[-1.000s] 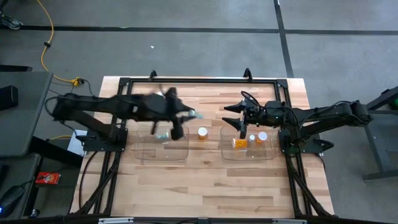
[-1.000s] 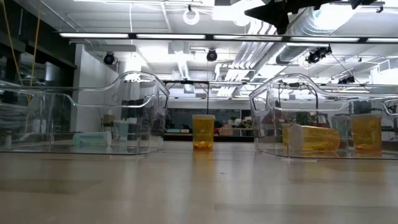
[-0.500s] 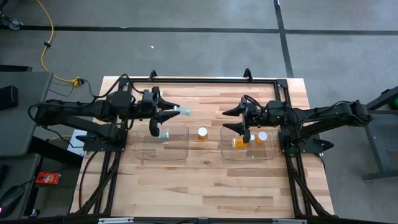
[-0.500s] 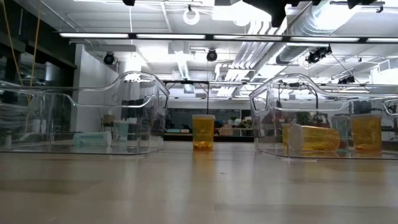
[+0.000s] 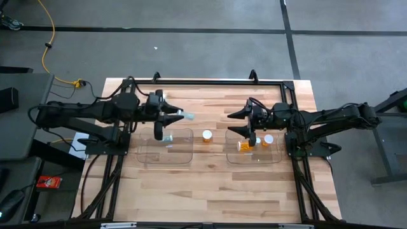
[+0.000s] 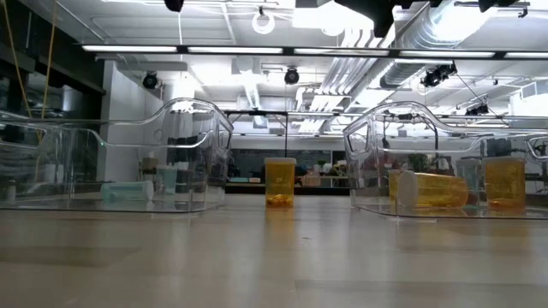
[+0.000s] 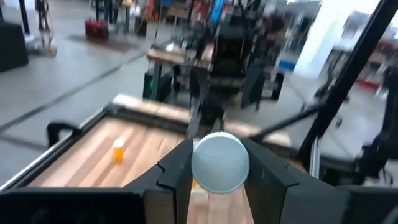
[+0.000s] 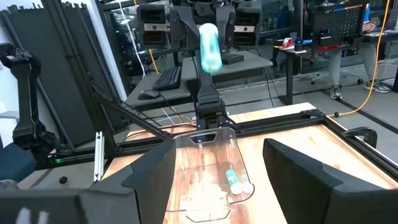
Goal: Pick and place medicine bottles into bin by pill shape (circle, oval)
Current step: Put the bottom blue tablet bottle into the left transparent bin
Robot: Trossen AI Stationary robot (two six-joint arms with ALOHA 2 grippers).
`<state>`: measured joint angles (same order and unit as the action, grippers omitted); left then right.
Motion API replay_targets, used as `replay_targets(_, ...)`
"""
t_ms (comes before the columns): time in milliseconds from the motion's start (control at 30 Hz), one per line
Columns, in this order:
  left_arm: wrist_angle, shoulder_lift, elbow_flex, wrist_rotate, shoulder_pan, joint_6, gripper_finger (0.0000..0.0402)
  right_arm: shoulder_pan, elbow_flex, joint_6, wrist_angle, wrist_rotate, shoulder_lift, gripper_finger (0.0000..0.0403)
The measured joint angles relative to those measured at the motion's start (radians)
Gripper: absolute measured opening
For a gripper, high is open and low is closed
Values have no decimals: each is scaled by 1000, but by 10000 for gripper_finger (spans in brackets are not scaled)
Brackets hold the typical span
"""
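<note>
The left gripper (image 5: pixel 179 115) grips a pale teal bottle (image 5: pixel 188 116) above the left bin (image 5: pixel 184 156), which holds one more, the right gripper (image 5: pixel 243 122) hangs open over the right bin (image 5: pixel 270 157) holding three, and one amber bottle (image 5: pixel 207 135) waits between.

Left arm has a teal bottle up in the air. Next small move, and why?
Probably lower it over the left bin and release. The left gripper holds the teal bottle above that bin's far edge, and another teal bottle already lies there.
</note>
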<state>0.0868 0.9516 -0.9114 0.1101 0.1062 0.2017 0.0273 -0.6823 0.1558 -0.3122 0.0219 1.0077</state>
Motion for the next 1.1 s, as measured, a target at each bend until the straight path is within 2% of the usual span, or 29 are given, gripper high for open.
replay_targets(167, 351, 20, -93, 3, -18, -53, 106, 0, 0, 0, 0, 0, 0, 236)
replay_targets(400, 757, 112, -97, 3, -79, -102, 106, 0, 0, 0, 13, 1, 0, 236)
replay_targets(500, 747, 165, -51, 1, -89, -122, 106, 0, 0, 0, 20, 14, 0, 236)
replay_targets(667, 540, 236, 93, -97, -88, -127, 106, 0, 0, 0, 24, 34, 0, 236)
replay_targets(800, 409, 279, 179, -100, -89, -126, 106, 0, 0, 0, 24, 34, 0, 236)
replay_targets(1100, 365, 375, 216, -57, -89, -151, 106, 0, 0, 0, 26, 55, 0, 236)
